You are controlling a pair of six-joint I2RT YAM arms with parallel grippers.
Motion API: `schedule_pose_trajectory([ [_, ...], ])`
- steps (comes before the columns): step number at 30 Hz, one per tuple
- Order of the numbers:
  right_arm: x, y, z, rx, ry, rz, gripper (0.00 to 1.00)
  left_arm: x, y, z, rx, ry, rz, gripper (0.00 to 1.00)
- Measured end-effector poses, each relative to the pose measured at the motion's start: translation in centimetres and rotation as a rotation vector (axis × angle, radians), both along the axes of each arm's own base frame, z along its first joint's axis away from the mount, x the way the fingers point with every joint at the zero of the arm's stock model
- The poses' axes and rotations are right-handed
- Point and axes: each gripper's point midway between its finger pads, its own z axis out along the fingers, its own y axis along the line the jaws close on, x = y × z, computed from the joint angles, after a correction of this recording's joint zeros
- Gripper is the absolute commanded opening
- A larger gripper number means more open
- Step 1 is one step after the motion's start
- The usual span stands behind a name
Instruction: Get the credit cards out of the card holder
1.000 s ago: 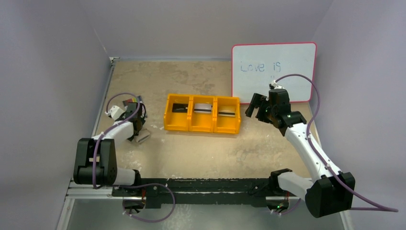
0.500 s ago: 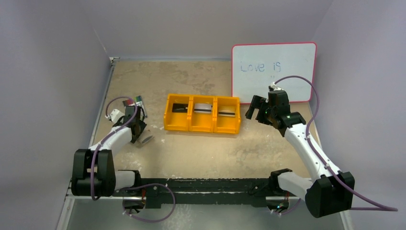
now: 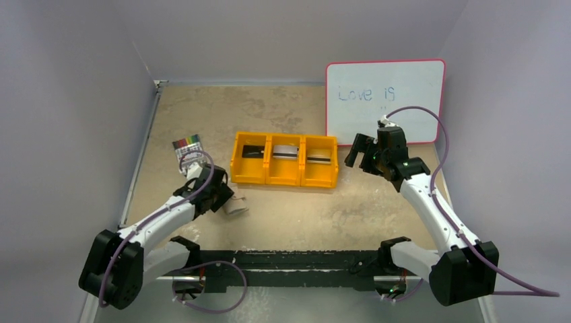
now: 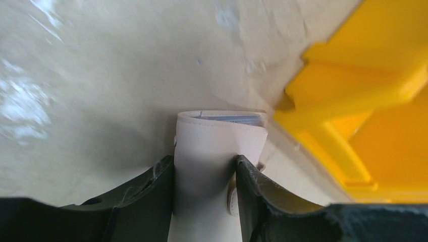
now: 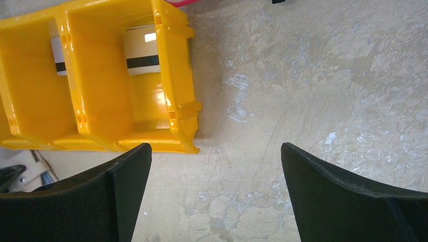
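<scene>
Wallet (image 4: 220, 132) is sitting clamped in the left gripper (image 3: 224, 200), seven o'clock from the tray (image 3: 283, 182). The right gripper (image 3: 358, 149) is hovering spread wide at three o'clock.

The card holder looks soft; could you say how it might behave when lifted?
The card holder probably flexes: its folded edge curves softly in the left gripper. Likely light, being thin and flat. Its smooth skin might slip.
</scene>
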Motion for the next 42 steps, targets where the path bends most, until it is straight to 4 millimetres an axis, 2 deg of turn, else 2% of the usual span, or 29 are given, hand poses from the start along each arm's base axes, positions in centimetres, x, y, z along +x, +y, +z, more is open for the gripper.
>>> schedule_pose_trajectory([
  [11,-0.3,1.3,0.8,0.079,-0.040,0.035,1.00,-4.2,-6.1,0.0,-0.076,-0.056,-0.160,0.29],
  [16,-0.6,2.1,1.5,0.124,-0.071,0.058,1.00,-5.7,-10.2,0.0,-0.078,-0.121,-0.282,0.32],
  [19,-1.6,3.1,2.3,0.202,-0.111,0.080,1.00,-5.7,-13.1,0.4,-0.029,-0.150,-0.355,0.36],
  [22,-2.7,4.4,2.7,0.287,-0.152,0.134,1.00,-5.3,-16.7,1.0,0.018,-0.170,-0.429,0.47],
  [23,-3.2,4.9,2.6,0.311,-0.156,0.154,1.00,-5.1,-18.2,1.2,0.032,-0.175,-0.455,0.56],
  [26,-4.2,5.8,1.7,0.376,-0.162,0.190,1.00,-4.6,-20.5,1.7,0.042,-0.197,-0.498,0.74],
  [29,-5.5,6.7,0.5,0.439,-0.154,0.223,0.94,-4.2,-20.7,2.2,0.043,-0.223,-0.498,0.79],
  [33,-7.2,7.6,-1.3,0.472,-0.101,0.249,0.85,-3.9,-20.5,3.2,0.039,-0.258,-0.488,0.79],
  [38,-8.9,9.3,-1.7,0.482,-0.061,0.310,0.75,-3.8,-19.6,4.1,0.027,-0.294,-0.467,0.79],
  [40,-9.3,9.9,-2.2,0.480,-0.035,0.323,0.72,-3.9,-19.4,4.0,0.027,-0.293,-0.467,0.83],
  [42,-9.7,10.6,-2.9,0.472,0.001,0.328,0.70,-3.8,-19.1,3.7,0.028,-0.287,-0.465,0.92],
])
